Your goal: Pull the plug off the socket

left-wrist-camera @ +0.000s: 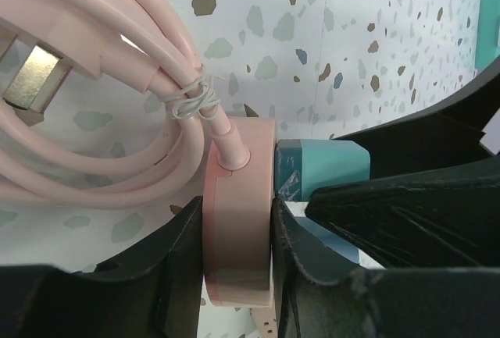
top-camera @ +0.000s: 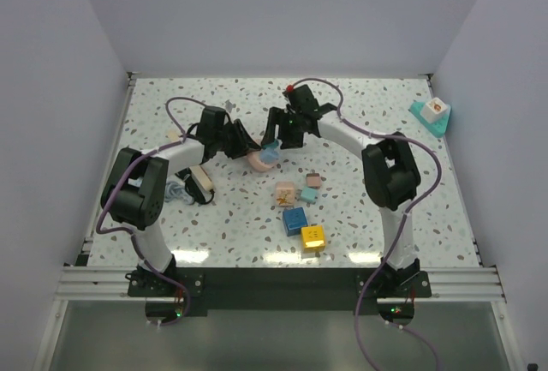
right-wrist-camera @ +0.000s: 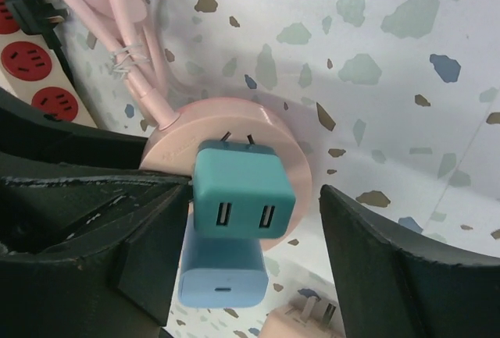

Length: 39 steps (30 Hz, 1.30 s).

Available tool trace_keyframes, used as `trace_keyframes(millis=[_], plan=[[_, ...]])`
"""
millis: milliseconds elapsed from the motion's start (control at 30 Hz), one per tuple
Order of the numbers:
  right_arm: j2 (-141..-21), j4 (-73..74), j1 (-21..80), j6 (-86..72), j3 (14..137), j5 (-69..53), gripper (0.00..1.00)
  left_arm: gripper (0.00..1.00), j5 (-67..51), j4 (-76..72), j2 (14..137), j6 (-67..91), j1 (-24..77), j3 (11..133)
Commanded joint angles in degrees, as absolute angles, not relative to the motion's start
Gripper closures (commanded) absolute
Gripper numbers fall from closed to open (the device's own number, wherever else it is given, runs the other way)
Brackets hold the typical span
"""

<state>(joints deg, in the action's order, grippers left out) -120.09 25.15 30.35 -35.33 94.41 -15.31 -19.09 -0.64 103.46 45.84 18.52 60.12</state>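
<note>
My left gripper (left-wrist-camera: pixel 234 268) is shut on the rim of a round pink socket (left-wrist-camera: pixel 238 213), which it holds on edge above the table. A pink cord (left-wrist-camera: pixel 94 158) coils away from the socket. A teal two-port charger plug (right-wrist-camera: pixel 242 190) sits in the socket (right-wrist-camera: pixel 297 158) face, with its two prongs out of sight. My right gripper (right-wrist-camera: pixel 254 229) stands open around the plug, the left finger close to it and the right finger well apart. In the top view both grippers (top-camera: pixel 248 150) (top-camera: pixel 276 144) meet at the socket (top-camera: pixel 257 162).
A light blue charger (right-wrist-camera: pixel 223 272) shows just below the teal plug. A cream power strip (right-wrist-camera: pixel 31 72) with red outlets lies to the left, with a black plug (right-wrist-camera: pixel 31 2) beside it. Coloured cubes (top-camera: pixel 295 219) lie nearer, and a teal stand (top-camera: pixel 431 116) is at the far right.
</note>
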Motion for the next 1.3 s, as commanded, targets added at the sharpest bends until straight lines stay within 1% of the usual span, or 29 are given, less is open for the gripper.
trace_keyframes(millis=[0, 67, 167, 233, 300, 333, 400, 433, 733, 867, 933, 1000, 1133, 1267], plan=[[-122.60, 24.00, 30.59, -35.33, 96.85, -18.45, 0.30, 1.00, -16.52, 2.20, 102.13, 42.63, 18.81, 60.12], [-124.00, 23.65, 30.50, -35.94, 97.56, -19.42, 0.34, 1.00, -16.52, 2.20, 101.95, 42.71, 18.81, 60.21], [-125.24, 22.50, 30.50, -36.65, 98.08, -20.12, 0.42, 1.00, -16.52, 2.20, 101.78, 42.63, 18.81, 60.21], [-125.68, 22.68, 30.50, -36.91, 98.44, -20.65, 0.51, 1.00, -16.61, 2.20, 101.87, 42.54, 18.90, 60.12], [-125.25, 22.41, 30.41, -36.83, 98.26, -20.31, 0.61, 1.00, -16.44, 2.28, 101.78, 42.45, 18.81, 60.03], [-124.98, 22.33, 30.06, -36.83, 98.17, -20.30, 0.75, 1.00, -16.35, 2.46, 101.78, 42.36, 18.72, 59.86], [-123.50, 22.41, 29.36, -36.83, 97.82, -20.65, 0.87, 1.00, -15.91, 2.81, 101.69, 42.28, 18.81, 59.33], [-122.79, 22.41, 28.31, -36.83, 97.21, -21.00, 1.00, 1.00, -15.73, 2.99, 101.60, 42.10, 18.81, 58.89], [-113.65, 22.50, 18.65, -36.47, 93.08, -28.47, 1.00, 1.00, -14.24, 2.99, 101.34, 41.57, 18.28, 54.15], [-112.24, 22.59, 18.28, -36.73, 93.43, -28.30, 1.00, 1.00, -13.97, 2.55, 101.34, 41.84, 18.19, 53.09], [-111.97, 22.50, 18.98, -37.70, 93.08, -27.52, 1.00, 1.00, -14.06, 2.37, 101.77, 42.10, 18.19, 53.70], [-111.10, 23.29, 20.03, -37.53, 92.81, -23.31, 1.00, 1.00, -14.06, 2.72, 102.21, 42.19, 18.19, 54.49], [-110.66, 25.48, 24.95, -36.74, 92.20, -17.59, 1.00, 1.00, -14.41, 3.42, 104.14, 42.28, 18.19, 57.73], [-110.22, 25.93, 27.33, -36.48, 91.15, -14.94, 1.00, 1.00, -14.06, 4.48, 104.94, 42.10, 18.19, 59.76]])
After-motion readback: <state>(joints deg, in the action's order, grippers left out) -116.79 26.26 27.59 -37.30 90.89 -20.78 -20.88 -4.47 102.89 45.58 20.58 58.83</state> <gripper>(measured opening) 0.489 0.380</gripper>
